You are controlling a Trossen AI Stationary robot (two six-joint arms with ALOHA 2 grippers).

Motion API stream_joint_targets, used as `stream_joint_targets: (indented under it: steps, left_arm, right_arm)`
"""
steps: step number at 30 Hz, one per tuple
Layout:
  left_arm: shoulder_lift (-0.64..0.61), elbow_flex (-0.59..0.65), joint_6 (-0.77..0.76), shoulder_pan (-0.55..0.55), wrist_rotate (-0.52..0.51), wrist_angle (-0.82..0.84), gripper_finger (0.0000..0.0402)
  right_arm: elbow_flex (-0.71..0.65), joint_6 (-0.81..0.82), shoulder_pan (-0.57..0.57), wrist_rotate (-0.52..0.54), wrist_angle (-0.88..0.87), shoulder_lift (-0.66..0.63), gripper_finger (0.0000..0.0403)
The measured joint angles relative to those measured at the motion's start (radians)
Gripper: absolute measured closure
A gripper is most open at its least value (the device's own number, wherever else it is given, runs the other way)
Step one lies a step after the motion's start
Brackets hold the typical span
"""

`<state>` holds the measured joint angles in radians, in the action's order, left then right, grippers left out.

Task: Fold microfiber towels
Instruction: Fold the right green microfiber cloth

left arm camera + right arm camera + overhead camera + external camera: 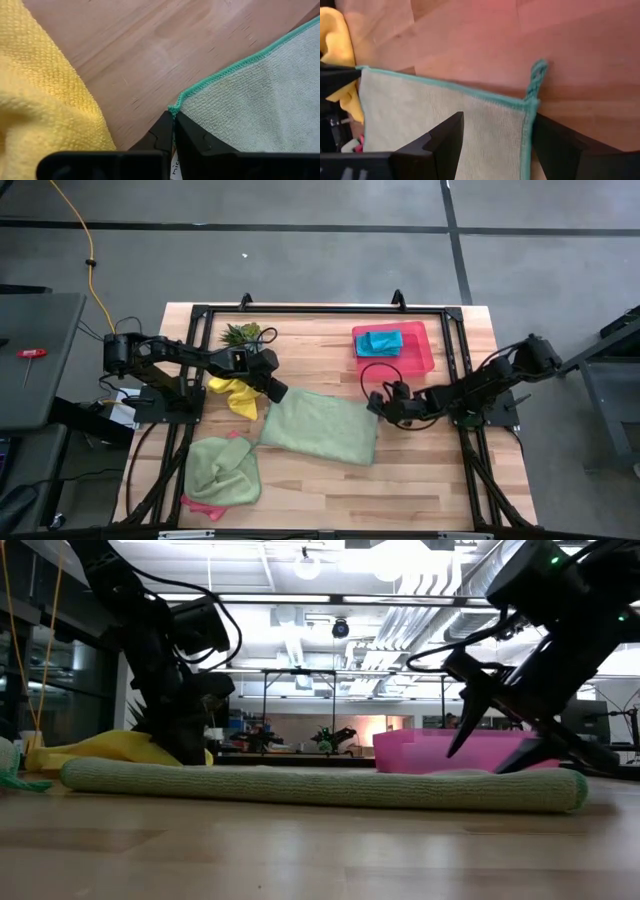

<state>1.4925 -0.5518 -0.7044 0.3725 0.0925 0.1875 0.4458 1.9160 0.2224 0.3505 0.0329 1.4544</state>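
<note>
A: Left arm pose?
B: Reaches in from the left edge, bent low, left end effector (272,390) down at the tabletop (420,470). Fingers pinched together on the far-left corner of the flat green towel (320,425); left wrist view shows the teal-stitched corner right at the closed tips.

A: Right arm?
B: Stretches in from the right, wrist low. Right end effector (378,402) fingers spread apart, straddling the towel's far-right corner; right wrist view has one finger (437,142) over the cloth, the other past its edge by the hem loop. Not closed on it.

A: Towel itself?
B: Flat mid-tabletop, folded; low view shows it as a long thick roll between the two end effectors.

A: Others?
B: Yellow towel (233,393) bunched just beside the left end effector. Second green towel (222,470) crumpled near the front left, on top of a pink towel (203,506) peeking out. Teal towel (381,341) folded inside the pink tray (420,352), far right. Plant (241,333) behind the left arm.
</note>
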Motion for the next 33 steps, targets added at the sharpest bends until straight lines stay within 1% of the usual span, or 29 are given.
stream_joint_targets:
  steps: [6, 9, 11, 14, 19, 20, 22, 24, 29, 33]
  left_arm:
    - [0.0, 0.0, 0.0, 0.0, -0.005, -0.001, 0.04]
    - [0.0, 0.0, -0.003, -0.001, -0.01, -0.001, 0.04]
    - [0.0, 0.0, -0.014, -0.001, -0.011, -0.003, 0.0401]
    - [0.0, 0.0, -0.026, -0.001, -0.012, -0.003, 0.0401]
    - [0.0, 0.0, -0.027, -0.002, -0.012, -0.002, 0.0401]
    - [0.0, 0.0, -0.033, -0.002, -0.008, -0.002, 0.0401]
    - [0.0, 0.001, -0.052, -0.002, -0.004, -0.009, 0.0401]
    - [0.0, 0.001, -0.07, -0.002, 0.0, -0.033, 0.0401]
    - [0.004, -0.023, -0.104, -0.011, 0.006, -0.095, 0.0401]
    - [0.003, -0.066, -0.105, -0.024, -0.038, -0.109, 0.0401]
  right_arm:
    - [-0.001, -0.076, -0.022, -0.043, 0.01, 0.0, 0.0188]
    - [-0.001, -0.083, -0.022, -0.046, 0.007, 0.0, 0.0207]
    - [-0.001, -0.064, -0.022, -0.043, -0.005, 0.005, 0.0233]
    - [-0.001, -0.034, -0.021, -0.035, -0.015, 0.018, 0.0283]
    - [-0.002, -0.076, -0.019, -0.015, -0.015, 0.037, 0.0378]
    - [-0.002, -0.098, -0.019, -0.005, -0.017, 0.035, 0.0389]
    - [-0.001, -0.123, -0.021, 0.019, -0.046, 0.017, 0.0393]
    - [-0.002, -0.141, -0.028, 0.037, -0.112, -0.012, 0.0395]
    - [-0.004, -0.194, -0.029, 0.033, -0.274, -0.099, 0.04]
    - [-0.004, -0.22, -0.033, 0.031, -0.372, -0.172, 0.0401]
